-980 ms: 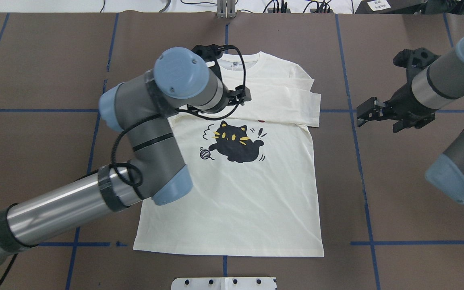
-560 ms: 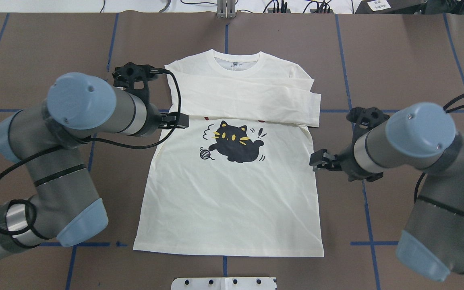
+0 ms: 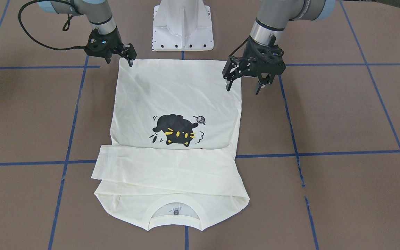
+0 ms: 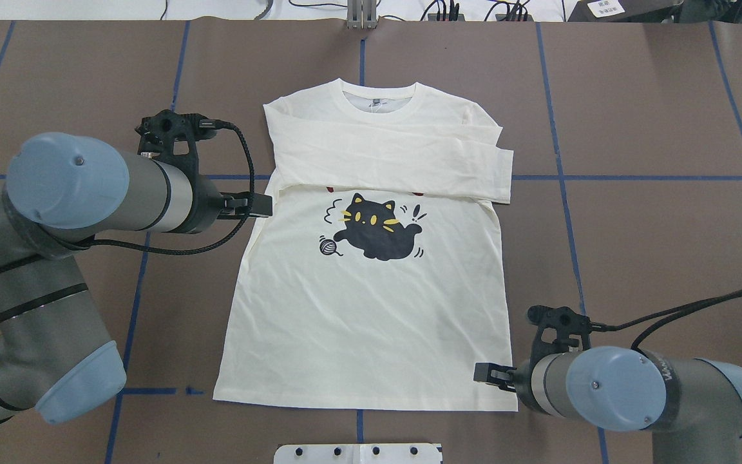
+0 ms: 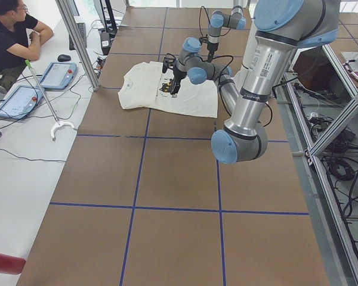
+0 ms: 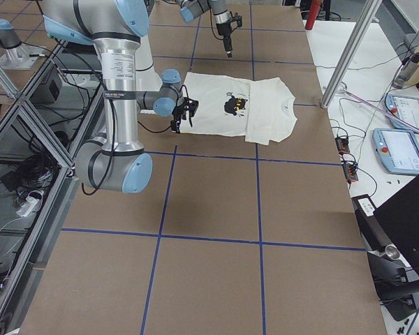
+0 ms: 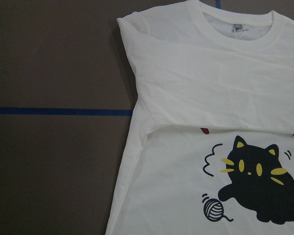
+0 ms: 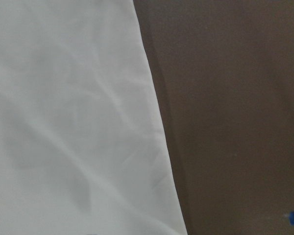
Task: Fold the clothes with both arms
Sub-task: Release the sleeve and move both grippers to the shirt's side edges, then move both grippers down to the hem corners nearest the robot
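Right claw has swung down to the hem corner of the shirt, still open; left claw, spread wide, has backed off, so likely a hem fold next

Found the cream long-sleeved shirt spread flat and print-up on the counter, ribbed neckline away from the robot, hem nearest it. Saw both sleeves folded across the chest in one band, hiding nearly all of the red word just above the black cat and yarn ball. Noted the left arm reaching in at the shirt's left side edge, left tool pointing down with jaws apart. Noted the right arm low at the right hem corner, right tool likewise spread, at that corner.
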You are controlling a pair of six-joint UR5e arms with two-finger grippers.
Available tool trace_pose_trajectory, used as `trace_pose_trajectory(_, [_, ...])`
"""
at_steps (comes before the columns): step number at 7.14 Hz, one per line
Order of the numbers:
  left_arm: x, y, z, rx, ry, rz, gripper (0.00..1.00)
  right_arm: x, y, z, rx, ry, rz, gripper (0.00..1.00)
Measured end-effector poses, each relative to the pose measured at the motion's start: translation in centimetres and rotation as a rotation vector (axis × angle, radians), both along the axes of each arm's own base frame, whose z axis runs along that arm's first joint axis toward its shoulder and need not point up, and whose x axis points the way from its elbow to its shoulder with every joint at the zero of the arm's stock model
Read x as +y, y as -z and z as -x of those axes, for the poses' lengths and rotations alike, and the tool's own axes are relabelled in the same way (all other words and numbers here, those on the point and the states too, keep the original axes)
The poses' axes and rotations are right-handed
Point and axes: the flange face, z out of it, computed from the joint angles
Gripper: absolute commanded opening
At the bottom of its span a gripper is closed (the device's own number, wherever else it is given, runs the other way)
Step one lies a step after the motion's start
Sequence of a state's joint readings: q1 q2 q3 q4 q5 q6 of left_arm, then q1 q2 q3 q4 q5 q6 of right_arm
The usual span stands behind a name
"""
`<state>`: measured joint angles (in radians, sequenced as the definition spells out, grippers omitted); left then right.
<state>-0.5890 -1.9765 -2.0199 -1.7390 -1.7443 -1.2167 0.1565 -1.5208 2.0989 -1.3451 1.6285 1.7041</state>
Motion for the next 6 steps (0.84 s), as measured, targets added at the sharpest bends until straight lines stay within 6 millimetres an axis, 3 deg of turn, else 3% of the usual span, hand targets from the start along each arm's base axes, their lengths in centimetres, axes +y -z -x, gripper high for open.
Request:
trace_pose_trajectory(2, [0.07, 0.14, -0.01, 0.003, 0.0, -0.001, 1.0, 1.7, -0.25, 0.89, 0.0, 0.008, 0.007, 0.87])
trace_pose_trajectory(6, [0.13, 0.25, -0.07, 0.005, -0.001, -0.003, 1.0, 1.74, -0.1, 1.47, -0.003, 0.009, 0.008, 0.82])
